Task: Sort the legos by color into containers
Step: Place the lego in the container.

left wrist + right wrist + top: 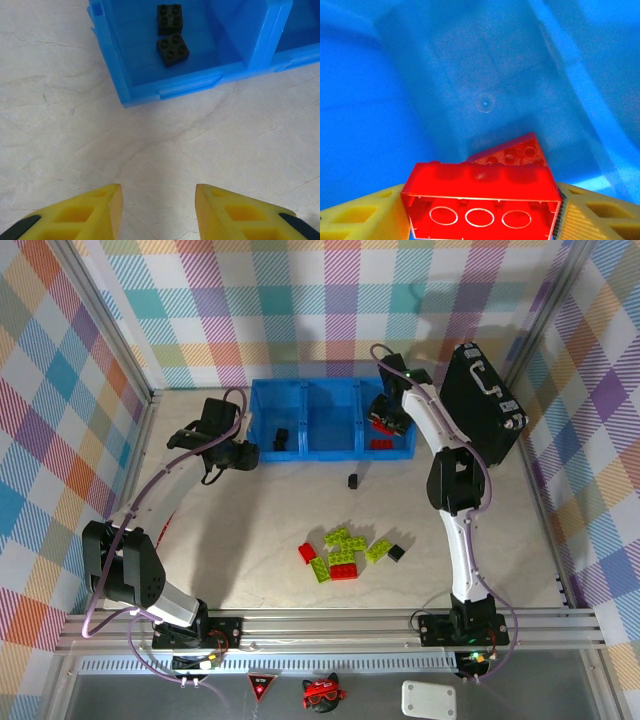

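Right wrist view: right claw (480,220) clamps a red brick (480,195) over a second brick (512,152) in the right bin (485,75); top view adds loose bricks (343,555) lower centre on the bench (250,530); left claw (159,210) gapes open.

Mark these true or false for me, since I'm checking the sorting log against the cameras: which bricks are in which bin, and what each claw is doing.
1. The left compartment holds two black bricks. True.
2. The left claw grips a green brick. False: it is open, with nothing between its fingers, above bare table.
3. The right claw holds a red brick over the right compartment. True.
4. Every black brick is in a bin. False: one lone black brick lies on the table in front of the bins.
5. Green bricks fill the middle compartment. False: the green bricks lie on the table.
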Robot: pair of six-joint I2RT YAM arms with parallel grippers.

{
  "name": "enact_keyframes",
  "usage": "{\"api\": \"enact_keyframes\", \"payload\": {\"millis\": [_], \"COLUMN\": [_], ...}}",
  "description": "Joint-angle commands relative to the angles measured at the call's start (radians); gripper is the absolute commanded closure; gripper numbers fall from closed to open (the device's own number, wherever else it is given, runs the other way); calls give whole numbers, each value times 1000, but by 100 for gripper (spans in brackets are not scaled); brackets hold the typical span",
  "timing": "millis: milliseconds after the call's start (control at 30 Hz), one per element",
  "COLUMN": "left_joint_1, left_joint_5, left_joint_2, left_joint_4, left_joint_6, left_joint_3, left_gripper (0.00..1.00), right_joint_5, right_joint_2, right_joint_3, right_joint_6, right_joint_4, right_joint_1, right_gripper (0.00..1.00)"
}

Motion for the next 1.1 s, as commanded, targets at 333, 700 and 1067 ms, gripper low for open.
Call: {"api": "enact_keyframes", "payload": {"millis": [333,700,1067], "left_joint_1": [13,13,13], "left_joint_5": [1,20,57], "left_joint_2": [-25,-31,-29], "left_joint_4": [-19,-14,-10], "left_joint_6": [12,8,-5], "left_joint_3": [-15,-15,-19], "left_gripper": [57,57,57], "right_joint_5": [-3,-28,-37], "right_joint_2": [123,63,-131], "right_joint_3": [73,75,-31], "right_joint_6": [-40,-36,-68], "right_joint_4": [53,44,43], "right_joint_1": [-24,-23,9], "right_gripper": [30,20,19]}}
